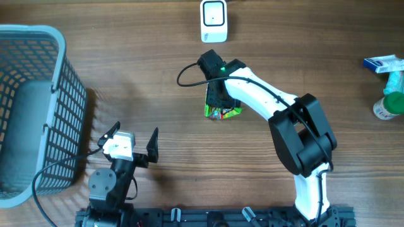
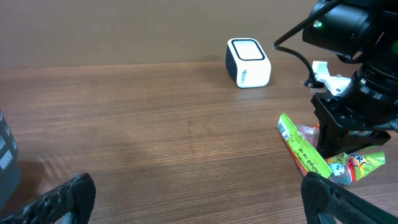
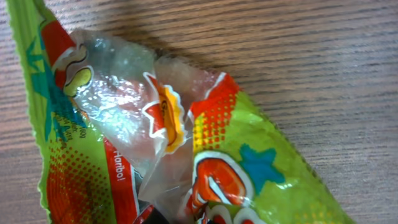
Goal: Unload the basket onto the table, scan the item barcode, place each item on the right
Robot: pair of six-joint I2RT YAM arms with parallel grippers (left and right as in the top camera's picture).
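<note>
The item is a green and red candy bag with a clear window, lying crumpled mid-table. My right gripper stands over it, pointing down, shut on the bag. The bag fills the right wrist view, its plastic bunched into the dark jaws at the bottom edge; no barcode bars show there. The left wrist view shows the bag under the right gripper. The white scanner stands at the far edge, apart from the bag. My left gripper hovers near the front left, open and empty.
A grey mesh basket takes up the left side. At the right edge lie a blue and white box and a green-capped bottle. The scanner faces the open wood between both arms.
</note>
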